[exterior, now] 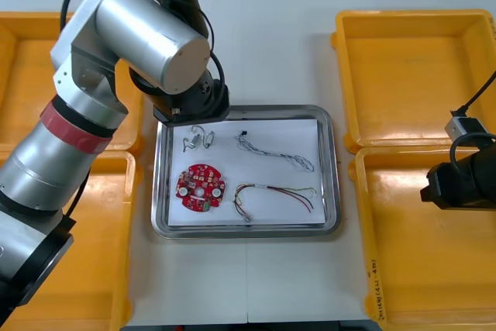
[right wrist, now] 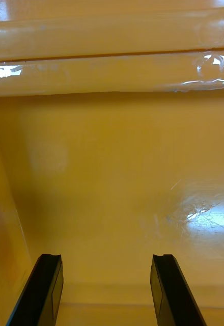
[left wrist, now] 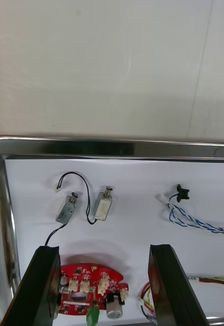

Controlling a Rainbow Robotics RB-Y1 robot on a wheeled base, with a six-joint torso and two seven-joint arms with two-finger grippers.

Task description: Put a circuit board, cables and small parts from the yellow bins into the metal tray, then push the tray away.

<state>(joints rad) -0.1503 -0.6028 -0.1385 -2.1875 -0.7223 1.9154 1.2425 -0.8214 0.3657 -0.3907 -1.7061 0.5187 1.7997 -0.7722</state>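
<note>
At the middle of the table, the metal tray (exterior: 333,168) sits between the yellow bins (exterior: 418,269), white inside. It holds a red circuit board (exterior: 200,187) toward its near left corner and small metal parts (exterior: 198,139) at its far left corner. A blue and white cable (exterior: 279,153) lies along its far edge, and a red and yellow cable (exterior: 279,194) lies nearer its near edge. The left gripper (left wrist: 104,248) hangs over the tray's far left corner, fingers spread and holding nothing. The right gripper (right wrist: 106,257) waits over the near bin on the right side of the table, fingers likewise apart and empty. Loading appears complete; the push remains. The tray looks stiff, thin-walled and likely to slide readily on the smooth table. Its contents are light and loose, so an abrupt shove could scatter them. Contact is best made low on the near rim, close to its midpoint, so the tray does not pivot.
</note>
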